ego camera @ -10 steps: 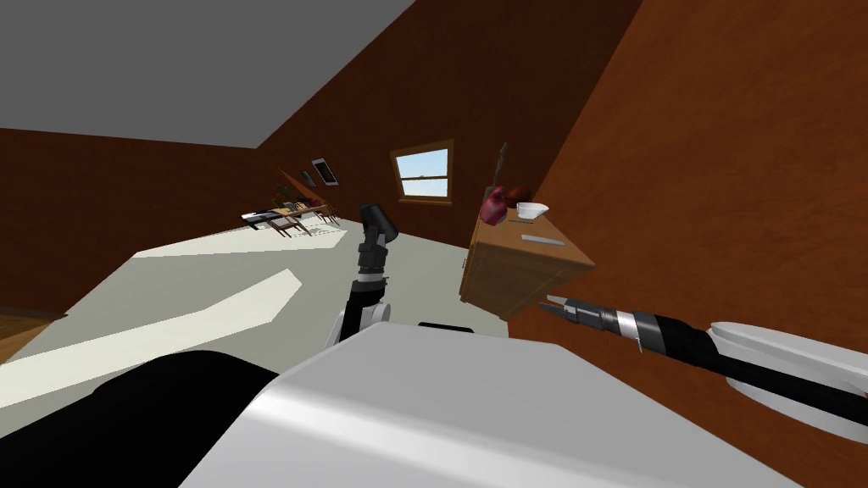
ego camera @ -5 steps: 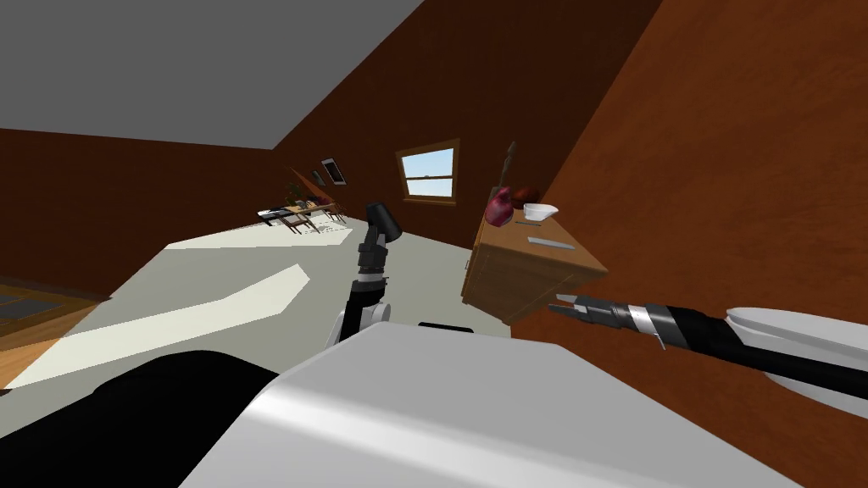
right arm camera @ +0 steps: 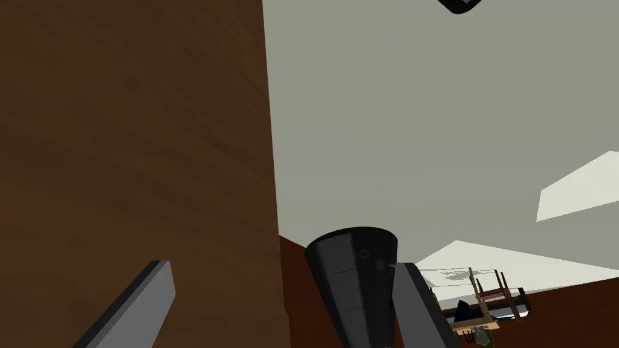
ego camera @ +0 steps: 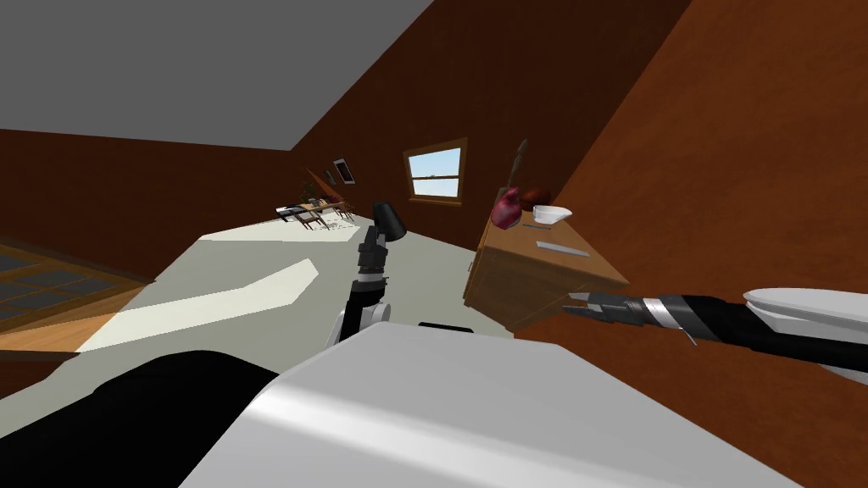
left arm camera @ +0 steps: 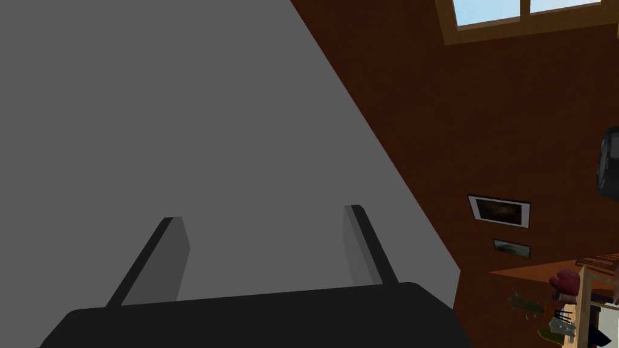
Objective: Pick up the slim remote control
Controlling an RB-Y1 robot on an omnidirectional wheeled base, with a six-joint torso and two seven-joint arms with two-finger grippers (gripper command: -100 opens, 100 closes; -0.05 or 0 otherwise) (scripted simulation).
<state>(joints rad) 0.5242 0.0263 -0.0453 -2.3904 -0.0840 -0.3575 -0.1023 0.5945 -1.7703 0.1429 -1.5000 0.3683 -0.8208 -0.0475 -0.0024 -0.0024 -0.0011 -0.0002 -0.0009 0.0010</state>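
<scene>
Wooden cabinet (ego camera: 509, 284) by brown wall (ego camera: 746, 169), slim remote (ego camera: 562, 248) atop, left gripper (left arm camera: 263, 214) and right gripper (right arm camera: 282, 264) wide

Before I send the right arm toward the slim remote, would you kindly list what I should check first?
1. Remote found, lying flat on the cabinet top: ok.
2. Right end effector open: ok.
3. Right end effector above the remote: not ok; it is short of the cabinet's near end.
4. Room around the remote: ok; white bowl and red object stand farther back, apart from it.
5. Left end effector open, arm raised aside: ok.
6. Remote's width fits between the fingers: cannot tell.
</scene>
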